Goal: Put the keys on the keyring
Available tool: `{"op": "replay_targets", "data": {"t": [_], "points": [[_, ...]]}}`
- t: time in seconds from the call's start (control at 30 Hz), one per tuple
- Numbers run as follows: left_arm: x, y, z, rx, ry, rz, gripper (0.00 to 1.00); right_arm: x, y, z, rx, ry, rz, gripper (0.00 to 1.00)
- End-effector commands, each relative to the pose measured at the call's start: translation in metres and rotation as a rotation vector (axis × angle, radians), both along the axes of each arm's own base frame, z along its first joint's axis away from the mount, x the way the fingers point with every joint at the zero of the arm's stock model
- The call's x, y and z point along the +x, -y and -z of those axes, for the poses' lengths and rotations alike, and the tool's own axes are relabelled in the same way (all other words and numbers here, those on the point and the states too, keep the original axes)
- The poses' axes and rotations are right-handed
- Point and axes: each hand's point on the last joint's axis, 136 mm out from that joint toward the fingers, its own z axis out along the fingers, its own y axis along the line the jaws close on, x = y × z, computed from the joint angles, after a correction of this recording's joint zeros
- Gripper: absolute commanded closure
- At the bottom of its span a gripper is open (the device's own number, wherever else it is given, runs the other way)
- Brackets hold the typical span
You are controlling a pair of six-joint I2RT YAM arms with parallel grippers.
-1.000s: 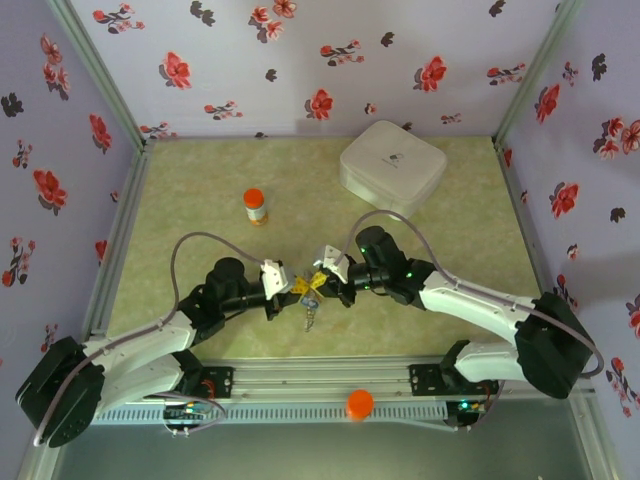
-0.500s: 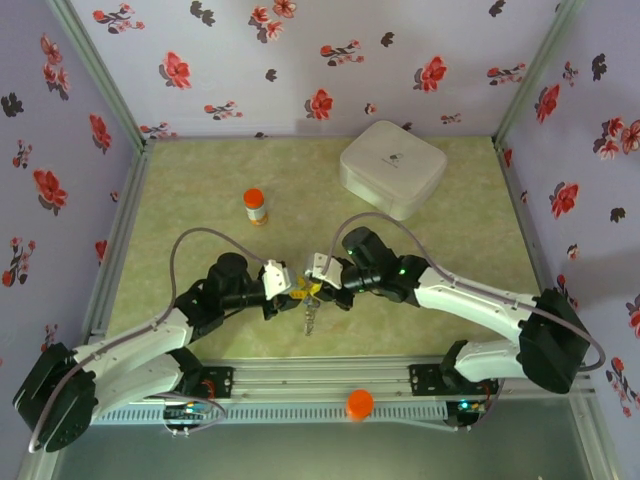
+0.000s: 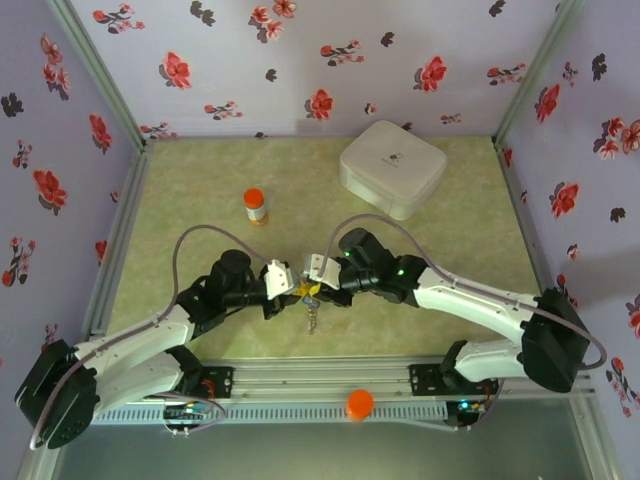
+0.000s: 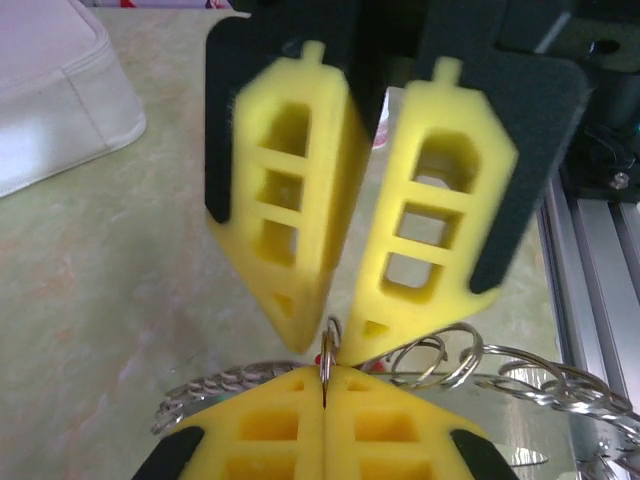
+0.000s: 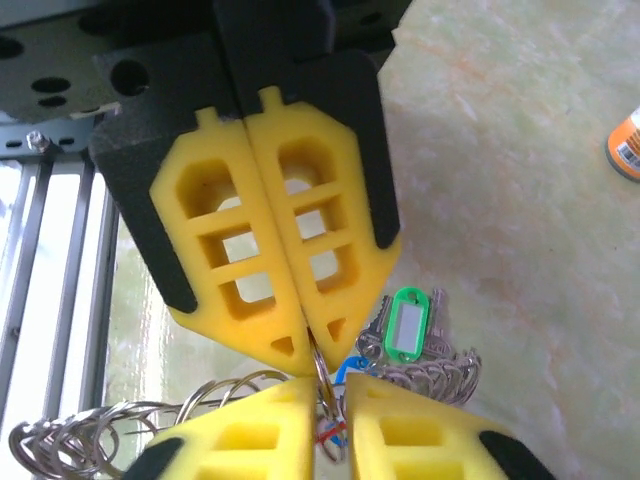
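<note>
Silvery keyring (image 4: 215,385) (fine chain-like links)

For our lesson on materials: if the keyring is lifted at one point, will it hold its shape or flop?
Probably flop: the keyring is linked metal rings, curving limply either side of the left pincer. It may also swing unevenly, since the green-tagged keys bunch loosely against it.

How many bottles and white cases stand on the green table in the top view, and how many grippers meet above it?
Orange-capped bottle: 1
White case: 1
Grippers: 2 (left gripper, right gripper)
Total: 4
</note>
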Motion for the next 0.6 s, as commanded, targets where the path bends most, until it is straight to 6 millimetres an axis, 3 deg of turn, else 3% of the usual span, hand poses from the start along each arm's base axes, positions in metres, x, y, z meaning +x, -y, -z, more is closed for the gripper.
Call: {"op": "replay_targets", "data": {"t": [0.0,0.17,0.57], "points": [[0.000,0.004,-0.018,-0.082,0.044,0.007,1.00,0.001,0.000,-0.023,0.126,-0.017,0.013,0.77],[0.000,0.006,-0.018,-0.118,0.049,0.005,1.00,0.005,0.013,-0.009,0.107,-0.048,0.052,0.76],[0.000,0.007,-0.020,-0.149,0.058,0.006,1.00,0.004,0.010,0.006,0.089,-0.088,0.052,0.78]]}}
